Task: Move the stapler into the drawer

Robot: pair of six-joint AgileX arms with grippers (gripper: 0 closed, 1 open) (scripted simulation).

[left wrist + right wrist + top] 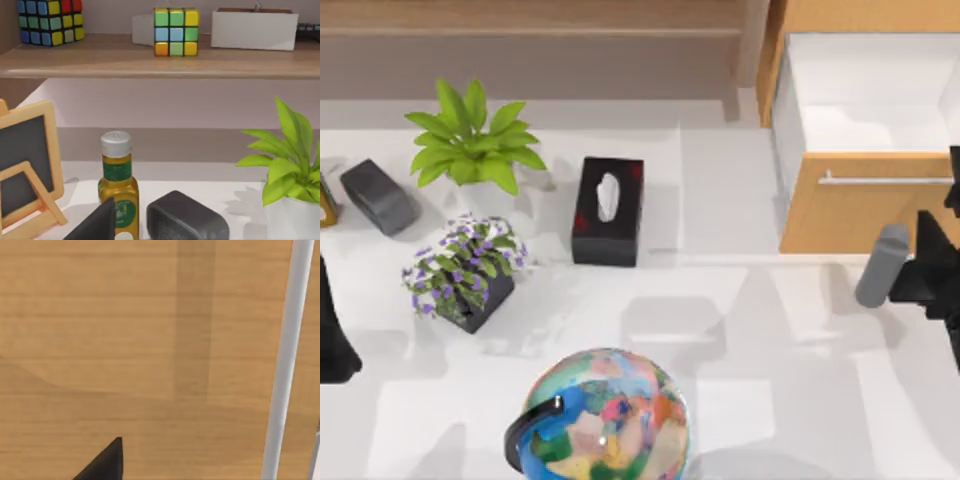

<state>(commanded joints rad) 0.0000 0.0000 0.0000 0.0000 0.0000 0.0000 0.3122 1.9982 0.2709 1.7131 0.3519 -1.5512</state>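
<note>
The slim light-grey body just in front of the drawer's wood front (860, 215) is part of my right arm. The drawer stands pulled out at the back right, with its white inside (865, 100) showing and a thin silver bar handle (885, 180). My right gripper (926, 274) is at the table's right edge, at the drawer's front near its handle. In the right wrist view one dark finger (105, 462) stands off to the side, nothing against it, close to the wood front and handle (287, 360). My left arm (332, 340) is parked at the left edge.
A black tissue box (608, 210) stands mid-table, with a green plant (470, 140) and a purple-flowered pot (465, 270) to its left. A globe (605, 415) is at the front. A dark grey rounded block (380, 197), an oil bottle (117, 185) and a small chalkboard (25, 165) sit far left.
</note>
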